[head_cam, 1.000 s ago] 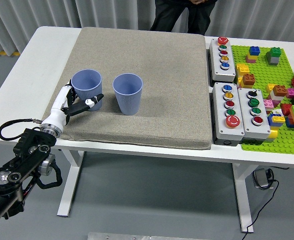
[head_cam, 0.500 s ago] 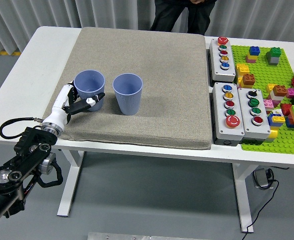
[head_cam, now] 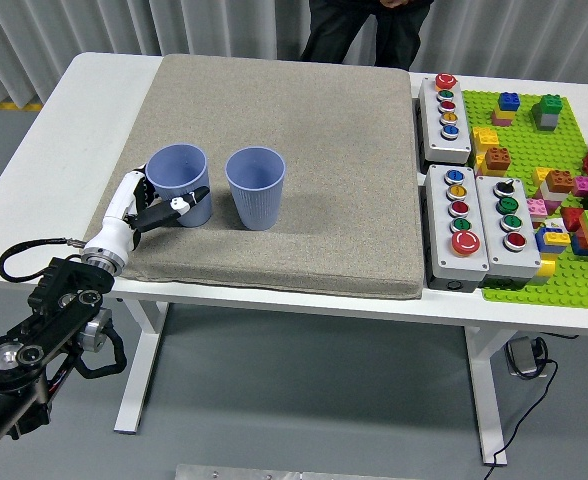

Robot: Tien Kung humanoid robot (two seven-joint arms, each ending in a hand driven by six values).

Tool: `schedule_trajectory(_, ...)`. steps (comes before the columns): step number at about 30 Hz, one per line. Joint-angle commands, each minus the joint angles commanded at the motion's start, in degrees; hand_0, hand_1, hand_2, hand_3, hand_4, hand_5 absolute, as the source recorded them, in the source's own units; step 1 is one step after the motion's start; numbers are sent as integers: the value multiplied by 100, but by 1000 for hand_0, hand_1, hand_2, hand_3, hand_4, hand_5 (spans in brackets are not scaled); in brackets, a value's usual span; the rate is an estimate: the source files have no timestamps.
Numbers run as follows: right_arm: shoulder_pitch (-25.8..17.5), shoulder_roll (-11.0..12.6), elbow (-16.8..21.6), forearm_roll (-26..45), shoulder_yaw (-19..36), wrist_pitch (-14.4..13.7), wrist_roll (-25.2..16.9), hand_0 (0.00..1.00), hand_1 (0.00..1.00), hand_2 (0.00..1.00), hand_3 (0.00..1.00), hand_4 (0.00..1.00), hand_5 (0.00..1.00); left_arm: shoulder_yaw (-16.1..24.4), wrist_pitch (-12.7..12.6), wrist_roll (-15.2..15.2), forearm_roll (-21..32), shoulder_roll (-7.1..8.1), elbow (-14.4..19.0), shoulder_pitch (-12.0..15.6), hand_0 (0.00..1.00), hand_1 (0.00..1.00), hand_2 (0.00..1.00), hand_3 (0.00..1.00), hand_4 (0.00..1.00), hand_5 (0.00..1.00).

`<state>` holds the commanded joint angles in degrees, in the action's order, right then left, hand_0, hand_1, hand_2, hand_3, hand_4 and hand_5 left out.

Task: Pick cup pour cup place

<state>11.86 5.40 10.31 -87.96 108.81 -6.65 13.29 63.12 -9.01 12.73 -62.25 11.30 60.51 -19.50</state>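
Note:
Two light blue cups stand on the grey mat [head_cam: 304, 130]. The left cup [head_cam: 180, 180] leans slightly to the right, and my left hand [head_cam: 164, 208] is shut on its lower part, mostly black thumb across the front, other fingers behind on the left. The right cup [head_cam: 256, 187] stands upright and free about a hand's width to the right. My left arm comes in from the lower left corner. I cannot see inside either cup well enough to tell its contents.
Three grey button boxes [head_cam: 456, 235] sit right of the mat. A green baseplate [head_cam: 534, 140] with several coloured bricks lies at the far right. A person in dark clothes [head_cam: 362, 30] stands at the far side, hands off the table.
The left cup has shifted a little to the right and toward me in my left hand, and now tilts slightly. The right cup has not moved.

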Motion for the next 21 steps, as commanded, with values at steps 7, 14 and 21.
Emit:
schedule_trajectory(7,3,1,0,5,-2,-2,-1,697,633,588,592,2,238,70,-92,-19,-203,16,164,69,688,585,560,534,909,288)
schedule_trajectory(14,-10,3,0,-6,9,0,-6,697,632,588,591,2,235,275,-206,-214,-847,76,410,165,659,561,546,520,897,285)
schedule_trajectory(21,-12,9,0,-15,20,3,-13,697,632,588,592,2,232,287,-416,-383,-1281,149,534,170,591,523,510,494,891,286)
